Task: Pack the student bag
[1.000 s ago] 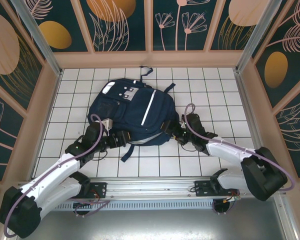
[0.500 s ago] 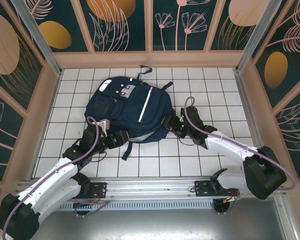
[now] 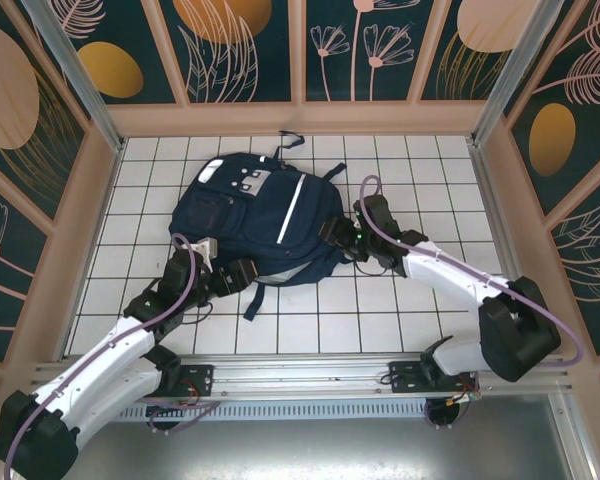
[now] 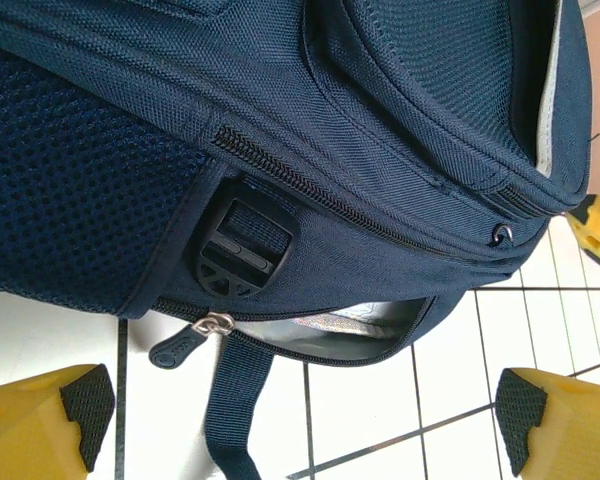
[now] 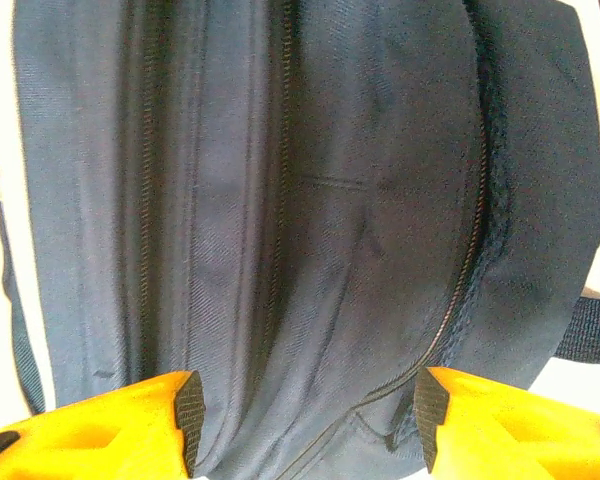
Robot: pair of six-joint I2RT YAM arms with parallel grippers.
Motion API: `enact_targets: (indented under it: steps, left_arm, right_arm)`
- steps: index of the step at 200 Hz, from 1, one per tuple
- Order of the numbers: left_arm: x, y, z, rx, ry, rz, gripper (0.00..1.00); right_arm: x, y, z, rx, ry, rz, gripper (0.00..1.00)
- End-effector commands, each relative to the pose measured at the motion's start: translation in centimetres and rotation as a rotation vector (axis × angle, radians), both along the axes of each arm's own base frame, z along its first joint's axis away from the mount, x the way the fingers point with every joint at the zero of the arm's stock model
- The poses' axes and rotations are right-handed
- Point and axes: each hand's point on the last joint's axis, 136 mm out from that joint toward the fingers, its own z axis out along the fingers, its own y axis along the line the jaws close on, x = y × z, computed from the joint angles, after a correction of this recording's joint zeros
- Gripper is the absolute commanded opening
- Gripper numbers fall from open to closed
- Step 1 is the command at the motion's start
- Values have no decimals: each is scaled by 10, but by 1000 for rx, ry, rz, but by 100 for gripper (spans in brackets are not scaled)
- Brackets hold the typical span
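Observation:
The student bag, navy with a white stripe and pale patches, lies flat on the white tiled floor. My left gripper is at its near lower edge and stands wide open. In the left wrist view the gripper has bare tile between its fingertips, just short of a partly unzipped pocket and its zipper pull. My right gripper is against the bag's right side. Its jaws stand apart with bag fabric between and beyond the pads; no pinch shows.
A loose dark strap trails from the bag toward the near edge. Patterned panel walls enclose the tiled floor on three sides. Bare tiles lie to the right of the bag and along the front.
The bag has slid up and to the left. My right gripper followed it farther up along the bag's right side with narrower jaws. The left gripper kept its place at the lower edge.

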Motion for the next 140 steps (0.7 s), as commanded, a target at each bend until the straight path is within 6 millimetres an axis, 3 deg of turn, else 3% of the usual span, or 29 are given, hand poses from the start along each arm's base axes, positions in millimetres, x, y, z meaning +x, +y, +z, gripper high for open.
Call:
enact_targets:
  steps: [1,36,86,140]
  left_arm:
    - [0,2,-1,-7,-6,18,98]
    - [-2,4,0,-5,-9,23,99]
    - [-2,5,1,-6,-18,32,98]
    - [0,4,0,-7,-19,29,98]
  right_arm:
    - [22,13,22,27,-71,20,59]
    - [35,20,23,25,-69,36,57]
    - [42,20,52,13,-122,44,54]
    - [54,46,39,79,-67,85,50]
